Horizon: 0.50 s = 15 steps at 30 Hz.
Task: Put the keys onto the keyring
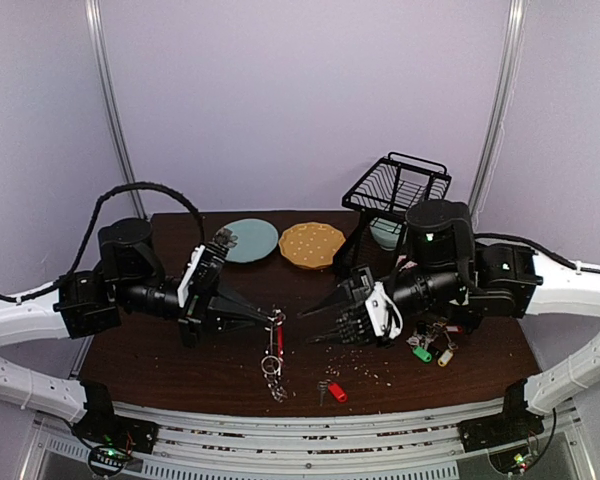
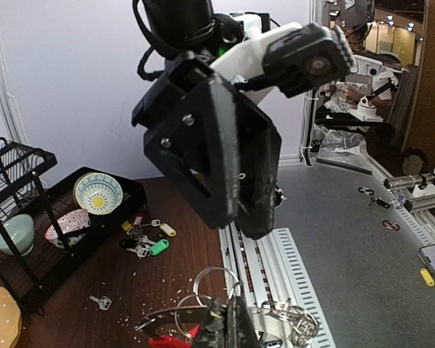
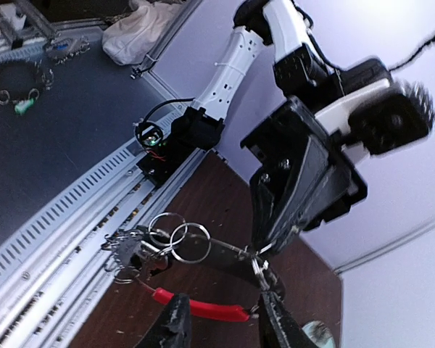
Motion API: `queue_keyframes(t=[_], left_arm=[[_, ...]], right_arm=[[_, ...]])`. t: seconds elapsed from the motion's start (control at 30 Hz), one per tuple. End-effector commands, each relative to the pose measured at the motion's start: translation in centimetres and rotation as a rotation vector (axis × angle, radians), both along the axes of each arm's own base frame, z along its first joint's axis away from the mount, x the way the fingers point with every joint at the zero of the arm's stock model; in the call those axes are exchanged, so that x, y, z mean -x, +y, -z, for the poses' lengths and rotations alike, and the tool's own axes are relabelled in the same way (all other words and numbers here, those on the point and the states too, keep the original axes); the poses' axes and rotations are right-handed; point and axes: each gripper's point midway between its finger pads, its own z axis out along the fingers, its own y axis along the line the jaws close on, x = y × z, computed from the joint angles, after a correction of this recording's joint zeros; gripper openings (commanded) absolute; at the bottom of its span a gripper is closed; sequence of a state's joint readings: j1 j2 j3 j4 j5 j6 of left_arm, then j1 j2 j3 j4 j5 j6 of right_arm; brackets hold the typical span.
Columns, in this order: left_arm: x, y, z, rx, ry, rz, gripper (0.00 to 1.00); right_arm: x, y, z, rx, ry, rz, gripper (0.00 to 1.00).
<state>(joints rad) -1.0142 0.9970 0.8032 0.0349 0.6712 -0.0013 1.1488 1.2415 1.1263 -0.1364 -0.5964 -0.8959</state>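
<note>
Dark wood-grain table (image 1: 180, 365) against pale lilac walls, left gripper (image 1: 270, 318) clamped on keyring (image 1: 276, 340) mid-table, coiled silver loops and red sleeve dangling, right gripper (image 1: 310, 325) fingers apart beside it, red-tagged key (image 1: 333, 390) lying near edge

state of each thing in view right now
keyring: lifted off the table, held by the left claw
right claw: open, beside the keyring
red-tagged key: loose on the table
tagged key bunch: lying on the table
dish rack: upright, holding bowls
</note>
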Motion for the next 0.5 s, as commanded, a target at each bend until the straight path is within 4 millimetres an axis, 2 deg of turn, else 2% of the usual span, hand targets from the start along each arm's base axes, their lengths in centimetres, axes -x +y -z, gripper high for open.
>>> queue_keyframes(t=[0.0,0.07,0.17,0.47], left_arm=[[0.1,-0.6,-0.6,0.019,0.045,0.031,0.0],[0.1,-0.7,-0.2,0.006,0.081,0.036,0.0],[0.3,-0.9,0.0,-0.012,0.125,0.052,0.0],[0.9,-1.0,-0.4,-0.011,0.146,0.091,0.0]], right_arm=[[-1.1,0.7,-3.1,-0.164,-0.375,0.021,0.35],[-1.7,0.6,-3.9,-0.201,-0.463,0.047,0.36],[-2.6,0.6,-4.9,-0.214,-0.565,0.087,0.31],[-3.3,2.1,-3.1,-0.117,-0.883,0.065,0.28]])
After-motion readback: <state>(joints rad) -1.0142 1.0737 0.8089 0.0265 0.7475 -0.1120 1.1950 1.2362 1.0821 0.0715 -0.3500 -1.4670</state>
